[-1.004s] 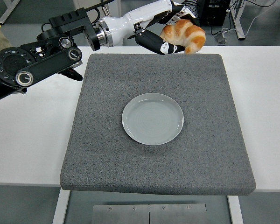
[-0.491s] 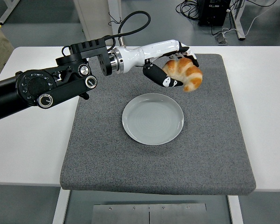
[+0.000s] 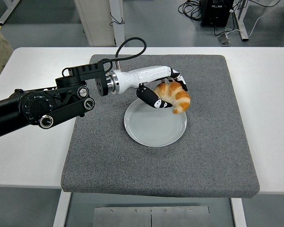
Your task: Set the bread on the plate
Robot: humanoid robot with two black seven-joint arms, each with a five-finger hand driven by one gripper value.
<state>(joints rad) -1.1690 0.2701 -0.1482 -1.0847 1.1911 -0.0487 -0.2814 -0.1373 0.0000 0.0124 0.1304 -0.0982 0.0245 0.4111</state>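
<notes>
The bread (image 3: 174,97), a golden croissant, is held in the left robot hand (image 3: 162,92), whose fingers are curled around it from above and below; a black thumb (image 3: 149,98) is seen under its left end. The bread is carried above the far right part of the plate (image 3: 155,124), its lower tip pointing down over the rim; whether it touches the plate cannot be told. The plate, pale grey and round, is set near the middle of a grey mat (image 3: 213,142), which is laid on the white table (image 3: 31,156). The left arm (image 3: 42,106) is stretched in from the left edge, black at the near joints and white at the forearm (image 3: 137,76); a black cable (image 3: 130,47) is looped above the wrist. The right robot hand is not seen in the head view.
</notes>
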